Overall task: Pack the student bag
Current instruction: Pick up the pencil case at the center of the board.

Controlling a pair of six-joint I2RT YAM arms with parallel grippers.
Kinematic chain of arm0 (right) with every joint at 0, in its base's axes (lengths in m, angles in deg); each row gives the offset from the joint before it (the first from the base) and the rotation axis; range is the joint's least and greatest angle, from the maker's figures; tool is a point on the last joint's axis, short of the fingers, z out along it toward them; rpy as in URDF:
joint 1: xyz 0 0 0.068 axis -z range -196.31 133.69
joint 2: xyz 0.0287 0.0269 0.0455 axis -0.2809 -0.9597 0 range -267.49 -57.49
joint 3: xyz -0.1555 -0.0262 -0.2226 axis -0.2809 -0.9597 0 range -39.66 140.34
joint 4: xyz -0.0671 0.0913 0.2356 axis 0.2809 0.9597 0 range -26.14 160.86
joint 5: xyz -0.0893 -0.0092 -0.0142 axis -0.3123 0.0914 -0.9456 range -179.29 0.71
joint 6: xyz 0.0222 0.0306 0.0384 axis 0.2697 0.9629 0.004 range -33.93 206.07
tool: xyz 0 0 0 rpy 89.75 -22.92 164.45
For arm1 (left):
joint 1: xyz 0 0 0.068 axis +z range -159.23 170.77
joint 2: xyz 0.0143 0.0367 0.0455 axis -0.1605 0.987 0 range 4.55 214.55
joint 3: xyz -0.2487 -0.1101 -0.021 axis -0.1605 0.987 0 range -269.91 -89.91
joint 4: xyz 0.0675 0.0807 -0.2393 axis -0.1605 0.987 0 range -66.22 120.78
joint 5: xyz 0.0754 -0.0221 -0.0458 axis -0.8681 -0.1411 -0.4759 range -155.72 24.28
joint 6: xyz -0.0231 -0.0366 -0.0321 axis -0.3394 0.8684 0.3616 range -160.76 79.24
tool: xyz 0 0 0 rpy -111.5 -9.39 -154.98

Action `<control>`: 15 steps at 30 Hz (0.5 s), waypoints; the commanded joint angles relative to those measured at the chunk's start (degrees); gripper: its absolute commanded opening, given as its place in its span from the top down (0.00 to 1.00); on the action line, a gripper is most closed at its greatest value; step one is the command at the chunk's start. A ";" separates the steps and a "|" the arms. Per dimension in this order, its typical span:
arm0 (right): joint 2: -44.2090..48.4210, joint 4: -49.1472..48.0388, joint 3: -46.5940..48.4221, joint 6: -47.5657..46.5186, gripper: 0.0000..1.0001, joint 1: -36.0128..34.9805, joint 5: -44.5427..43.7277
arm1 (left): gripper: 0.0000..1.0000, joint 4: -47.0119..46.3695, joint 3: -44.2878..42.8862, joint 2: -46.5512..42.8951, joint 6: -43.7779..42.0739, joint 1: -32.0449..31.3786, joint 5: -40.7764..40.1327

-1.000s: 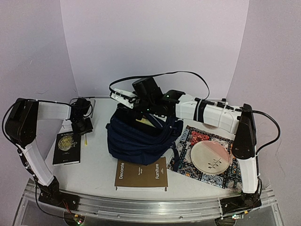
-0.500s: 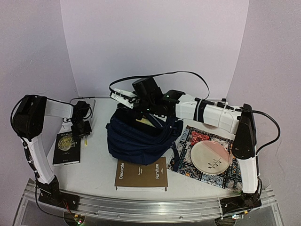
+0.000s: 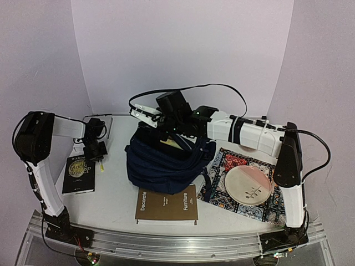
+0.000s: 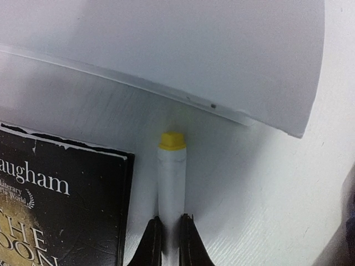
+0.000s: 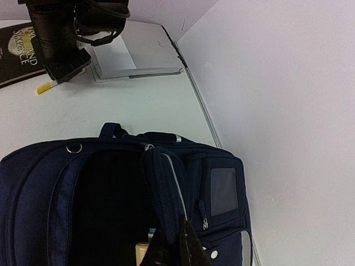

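The student bag [image 3: 163, 163] is a dark navy backpack lying in the middle of the table with its main pocket open. My right gripper [image 3: 160, 132] is shut on the bag's zipped flap edge [image 5: 163, 188] and holds the opening up. A pale item [image 5: 143, 249] shows deep inside. My left gripper [image 3: 99, 151] is at the far left, low over the table. It is shut on a white marker [image 4: 172, 177] with a yellow cap [image 4: 172, 141], right beside a black book [image 4: 55, 205]. The marker's yellow end also shows in the right wrist view [image 5: 42, 87].
The black book [image 3: 79, 173] lies at the left. A brown book [image 3: 166, 205] lies in front of the bag. A pale plate [image 3: 248, 185] sits on a patterned mat [image 3: 232, 160] at the right. A white sheet [image 5: 133, 52] lies at the back left by the wall.
The left arm has shifted a little, its gripper moving slightly nearer along the black book. The right arm and the bag have not moved.
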 commanded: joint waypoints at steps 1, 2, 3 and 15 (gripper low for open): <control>1.99 -5.13 1.91 0.17 1.00 -0.53 -0.12 | 0.99 -0.84 3.40 -2.86 -0.29 -0.61 13.47; 2.03 -5.16 1.93 0.21 1.00 -0.53 -0.04 | 1.00 -0.99 3.96 -3.91 -0.21 -0.61 14.49; 2.07 -5.19 1.97 0.22 1.00 -0.56 0.01 | 1.00 -1.11 4.51 -4.83 -0.08 -0.58 15.34; 2.32 -5.23 2.34 0.57 1.00 -0.72 0.24 | 1.00 -4.93 9.12 -19.14 4.93 -0.60 26.49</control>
